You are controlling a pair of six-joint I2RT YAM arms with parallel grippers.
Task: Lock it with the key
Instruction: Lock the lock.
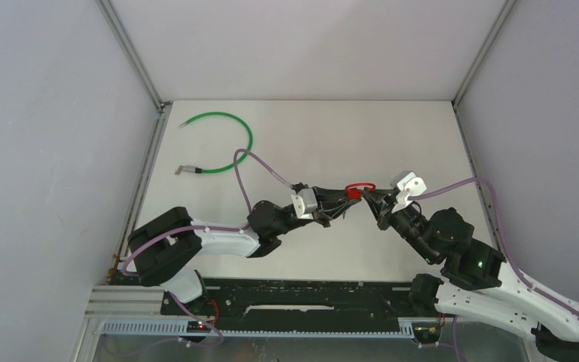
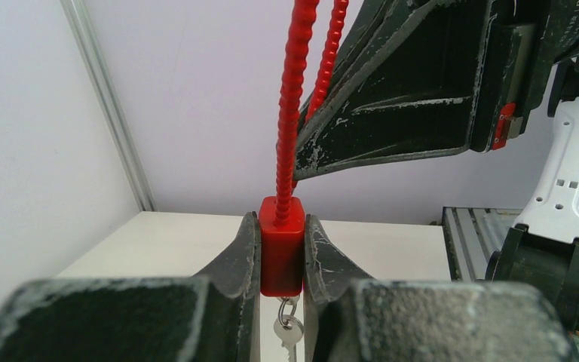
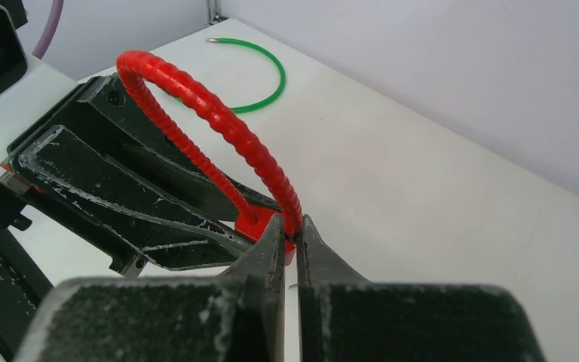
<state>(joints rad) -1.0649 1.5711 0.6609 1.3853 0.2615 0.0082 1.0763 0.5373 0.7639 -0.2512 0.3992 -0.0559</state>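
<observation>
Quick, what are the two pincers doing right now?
Left pincer: closed on the lock.
Right pincer: closed on the cable.

Across all 3 views I find bright, even, diffuse light and only soft, faint shadows on the table (image 1: pixel 332 136), with the near bases of my fingers (image 2: pixel 121 317) blurred in both wrist views.

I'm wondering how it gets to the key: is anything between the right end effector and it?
Yes. The small silver metal key hangs under the red plastic lock block, sunk between the left end effector's fingers, which flank it on both sides. The right end effector is itself shut on the red ribbed cable.
</observation>
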